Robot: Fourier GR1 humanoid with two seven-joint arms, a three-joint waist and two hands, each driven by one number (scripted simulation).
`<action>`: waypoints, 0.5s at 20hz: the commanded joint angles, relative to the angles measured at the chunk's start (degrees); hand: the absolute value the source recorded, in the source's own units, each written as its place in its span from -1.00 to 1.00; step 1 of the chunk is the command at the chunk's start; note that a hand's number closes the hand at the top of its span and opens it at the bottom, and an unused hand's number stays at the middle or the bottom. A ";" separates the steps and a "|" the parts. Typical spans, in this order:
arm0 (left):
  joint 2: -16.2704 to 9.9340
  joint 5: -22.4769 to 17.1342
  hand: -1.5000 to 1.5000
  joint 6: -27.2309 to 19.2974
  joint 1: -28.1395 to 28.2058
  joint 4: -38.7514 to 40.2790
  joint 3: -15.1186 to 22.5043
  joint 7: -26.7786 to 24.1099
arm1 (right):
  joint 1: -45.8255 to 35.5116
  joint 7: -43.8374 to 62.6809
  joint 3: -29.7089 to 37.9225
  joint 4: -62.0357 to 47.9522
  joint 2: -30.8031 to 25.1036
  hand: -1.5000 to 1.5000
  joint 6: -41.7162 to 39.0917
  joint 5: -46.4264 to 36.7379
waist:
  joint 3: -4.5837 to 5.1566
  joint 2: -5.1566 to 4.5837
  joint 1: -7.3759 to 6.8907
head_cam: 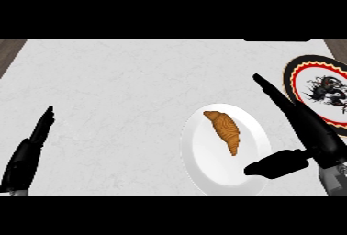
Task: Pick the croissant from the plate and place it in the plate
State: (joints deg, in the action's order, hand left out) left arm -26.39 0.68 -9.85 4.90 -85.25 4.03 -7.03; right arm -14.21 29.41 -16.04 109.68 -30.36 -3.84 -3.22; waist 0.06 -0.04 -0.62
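The right hand [308, 133] is spread wide, fingers straight and pointing away, thumb [274, 164] stretched over the near rim of the white plate [203, 165]. It holds nothing. Just left of its fingers, the croissant [225, 131] lies on that plate. Just right of the fingers is a patterned plate [298, 69]. Far left, the left hand [27, 153] rests open, fingers straight.

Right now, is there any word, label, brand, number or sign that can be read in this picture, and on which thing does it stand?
None: no readable text in the head view.
The decorated plate bears a dark dragon-like figure and a patterned rim, but no letters or numbers.
The white plate, the croissant and the counter carry no writing.
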 commanded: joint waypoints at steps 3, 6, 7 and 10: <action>0.35 0.16 0.00 1.46 -0.30 1.67 -1.68 -1.56 | -9.58 2.35 -1.15 -12.57 0.95 -1.00 -8.61 -0.04 | -0.03 -0.16 -0.39; 2.23 1.74 0.00 0.27 0.97 1.75 -1.13 -2.98 | -7.67 3.74 -4.10 -13.42 1.83 -1.00 -10.52 -3.08 | -0.04 -0.08 0.07; 0.64 0.33 0.00 1.73 -0.60 -1.17 -1.95 1.58 | -9.21 6.07 -3.42 -12.40 -0.12 -1.00 -13.71 -1.55 | -0.05 -0.02 0.13; -0.62 -0.82 0.00 4.18 1.70 0.83 -4.35 -2.86 | -12.06 2.87 -4.74 -18.80 1.35 -1.00 -15.99 -5.10 | -0.05 -0.08 -0.17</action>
State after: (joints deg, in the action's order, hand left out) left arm -25.57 1.19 -8.19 6.53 -85.60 2.19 -8.54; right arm -23.17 33.91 -20.52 96.87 -29.01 -15.49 -6.65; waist 0.02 -0.08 -0.76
